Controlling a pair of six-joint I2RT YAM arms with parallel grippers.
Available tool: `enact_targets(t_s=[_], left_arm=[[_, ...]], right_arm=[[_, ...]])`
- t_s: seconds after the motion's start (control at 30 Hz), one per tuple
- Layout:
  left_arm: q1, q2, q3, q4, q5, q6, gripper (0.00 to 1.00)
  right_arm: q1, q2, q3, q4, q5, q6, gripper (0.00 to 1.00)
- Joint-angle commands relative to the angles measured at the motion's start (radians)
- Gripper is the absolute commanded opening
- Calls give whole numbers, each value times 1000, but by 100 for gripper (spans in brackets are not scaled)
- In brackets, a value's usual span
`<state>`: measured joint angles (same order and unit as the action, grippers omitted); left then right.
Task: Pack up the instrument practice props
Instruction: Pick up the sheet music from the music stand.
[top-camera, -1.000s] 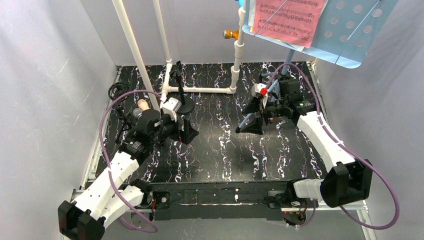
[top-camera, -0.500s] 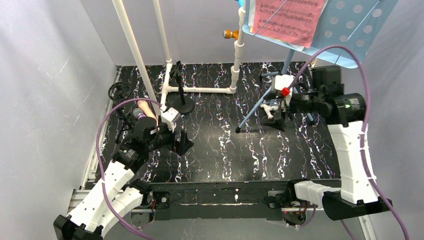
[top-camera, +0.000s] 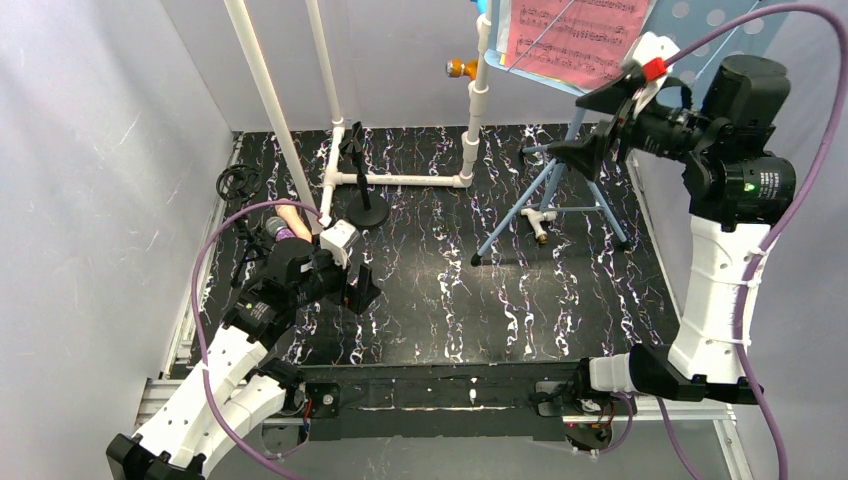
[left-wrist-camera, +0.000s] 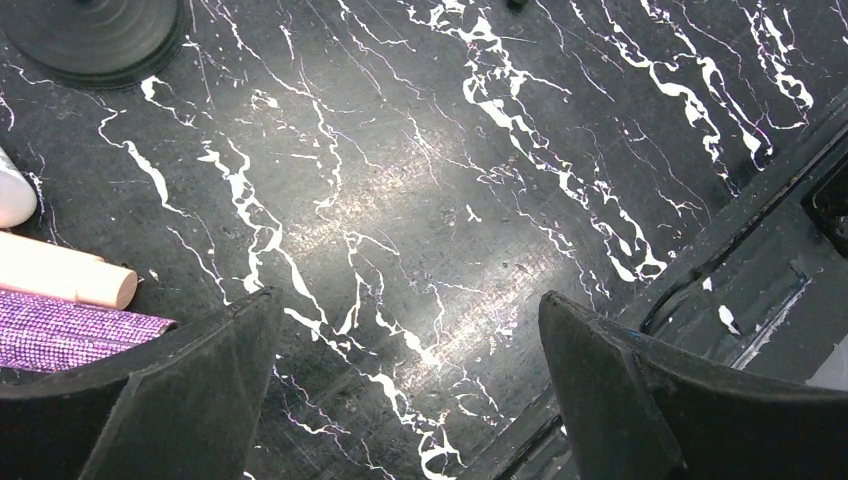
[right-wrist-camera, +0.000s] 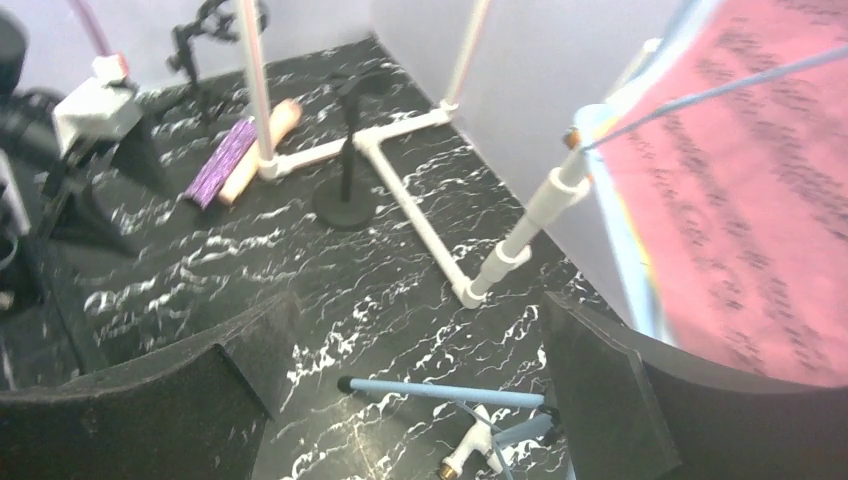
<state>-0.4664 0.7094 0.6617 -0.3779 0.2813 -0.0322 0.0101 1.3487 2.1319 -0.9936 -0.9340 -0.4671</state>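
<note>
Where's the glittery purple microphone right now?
Left side of the table: the glittery purple microphone lies beside the pink microphone at the foot of the white pipe frame, upper left in the right wrist view.

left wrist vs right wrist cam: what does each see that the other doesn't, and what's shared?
Left wrist only: the table's black near edge, seen past the open left gripper.
Right wrist only: pink sheet music, light-blue music rack, black tripod, framed by the open right gripper.
Both: glittery purple microphone, pink microphone, round-base mic mount, marbled tabletop.
</note>
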Motion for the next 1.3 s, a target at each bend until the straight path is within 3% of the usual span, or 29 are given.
enact_targets(t_s=[0.0,0.17,0.4,0.6,0.83,1.27], left_arm=[[6,-22,1,-25,-17,17,98],[5,-24,1,-27,-20,15,98],[6,-28,3,-30,-21,15,98],[6,-30,4,-31,-19,14,98],[6,-27,6,-33,-21,13,98],[6,-19,9,-36,-25,13,98]], right_arm=[[-44,-7,64,242,103,331,98],[-78,-22,71,323,313,501,98],[-140,-44,68,389,421,670,98],[-175,-49,37,417,435,755,99],[-183,-15,-23,476,348,845,98],[-184,-2,-67,480,360,864,97]])
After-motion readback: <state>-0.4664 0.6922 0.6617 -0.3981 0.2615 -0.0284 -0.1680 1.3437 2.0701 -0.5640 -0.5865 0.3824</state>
